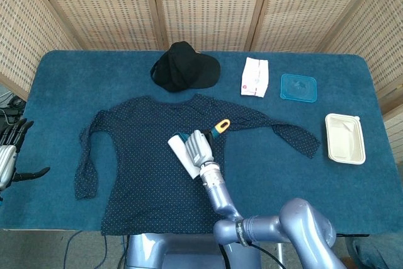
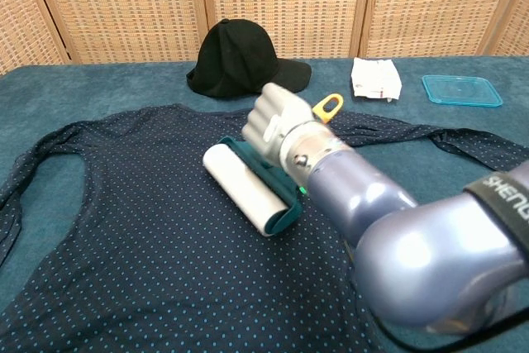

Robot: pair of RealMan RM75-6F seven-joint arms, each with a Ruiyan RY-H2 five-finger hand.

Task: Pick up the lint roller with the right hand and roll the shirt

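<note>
A navy dotted shirt lies flat on the blue table, sleeves spread. My right hand grips the teal handle of the lint roller. The white roll rests on the shirt's chest and the yellow handle loop sticks out past the fingers. My left hand hangs at the table's left edge, holding nothing, fingers apart; the chest view does not show it.
A black cap sits behind the shirt's collar. A white packet, a teal lid and a white container lie at the back right. Wicker screens stand behind the table.
</note>
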